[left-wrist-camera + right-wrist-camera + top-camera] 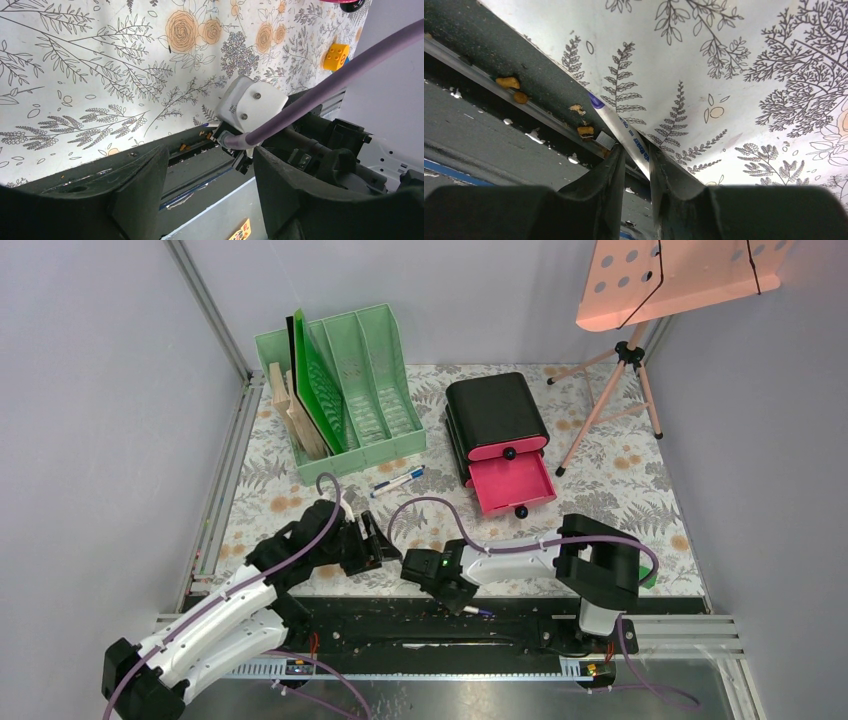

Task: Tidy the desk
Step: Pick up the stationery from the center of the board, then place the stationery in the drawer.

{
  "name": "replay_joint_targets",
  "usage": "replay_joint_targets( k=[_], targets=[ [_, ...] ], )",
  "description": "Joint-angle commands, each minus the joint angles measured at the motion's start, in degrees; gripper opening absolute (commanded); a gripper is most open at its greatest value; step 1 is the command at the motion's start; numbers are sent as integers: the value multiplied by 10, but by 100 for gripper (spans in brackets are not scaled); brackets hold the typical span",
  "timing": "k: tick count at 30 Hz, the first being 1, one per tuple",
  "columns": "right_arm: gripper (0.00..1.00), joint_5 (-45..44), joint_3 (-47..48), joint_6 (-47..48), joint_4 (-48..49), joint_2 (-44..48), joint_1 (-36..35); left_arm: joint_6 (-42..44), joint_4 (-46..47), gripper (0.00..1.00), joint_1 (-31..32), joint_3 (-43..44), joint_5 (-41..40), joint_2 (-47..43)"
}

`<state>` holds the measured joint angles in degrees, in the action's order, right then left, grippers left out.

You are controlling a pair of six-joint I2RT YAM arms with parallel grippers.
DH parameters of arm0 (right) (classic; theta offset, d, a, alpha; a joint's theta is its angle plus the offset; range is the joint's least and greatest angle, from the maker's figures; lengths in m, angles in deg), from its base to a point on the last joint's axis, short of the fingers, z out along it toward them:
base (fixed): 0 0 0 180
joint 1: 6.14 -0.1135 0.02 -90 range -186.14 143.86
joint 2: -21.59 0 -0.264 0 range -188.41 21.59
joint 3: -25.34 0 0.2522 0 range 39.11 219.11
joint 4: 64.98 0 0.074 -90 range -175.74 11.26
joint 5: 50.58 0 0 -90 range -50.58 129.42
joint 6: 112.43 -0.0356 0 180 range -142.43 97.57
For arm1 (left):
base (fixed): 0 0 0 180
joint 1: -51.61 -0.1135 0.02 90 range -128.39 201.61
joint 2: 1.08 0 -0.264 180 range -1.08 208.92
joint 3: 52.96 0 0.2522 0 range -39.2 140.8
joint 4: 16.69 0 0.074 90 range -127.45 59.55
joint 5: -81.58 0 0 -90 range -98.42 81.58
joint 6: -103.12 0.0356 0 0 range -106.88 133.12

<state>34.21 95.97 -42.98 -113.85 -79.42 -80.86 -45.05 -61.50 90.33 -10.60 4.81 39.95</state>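
Two arms reach over the near edge of the desk [620,490], which fills the overhead view under its pale fern-and-flower cloth. At the back left stands a mint-green file rack [370,370] and beside it a black drawer box [495,410] with its lower pink drawer pulled out. Two spare pens lie on the cloth between them. A tripod [610,400] stands at the back right. The left gripper [378,540] hovers over the cloth. The right gripper [468,608] is down at the black rail [530,615], on a white pen [482,614].

From the left wrist, the left gripper [207,165] has its fingers [135,200] spread wide with nothing between them. Beyond them are the right arm's white wrist [250,107], its purple cable [325,85] and a yellow brick [336,56] on the cloth of the desk [100,60].

From the right wrist, the white pen [616,122] lies where the desk [724,75] cloth meets the black rail [474,30]. The right gripper [636,152] straddles it, fingers [604,185] close on either side. I cannot tell whether they already press it. Orange crumbs [508,81] dot the rail.
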Motion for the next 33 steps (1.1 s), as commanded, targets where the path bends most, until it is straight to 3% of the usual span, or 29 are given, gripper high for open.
replay_joint_targets(
  k=[1, 3, 16, 33],
  targets=[
    [5, -46, 20, 17, -13, -6, -9, 5, 4, 63, -3, 17, -5, -10],
    [0, -59, 26, 25, -28, 0, -9, 5, 5, 63, -3, 14, -2, -10],
    [0, -56, 80, 23, -82, 95, 0, 30, 63, 65, -3, -9, 23, -53],
    [0, -4, 113, -9, -86, 129, 118, 77, 44, 75, -3, 11, -27, -97]
  ],
)
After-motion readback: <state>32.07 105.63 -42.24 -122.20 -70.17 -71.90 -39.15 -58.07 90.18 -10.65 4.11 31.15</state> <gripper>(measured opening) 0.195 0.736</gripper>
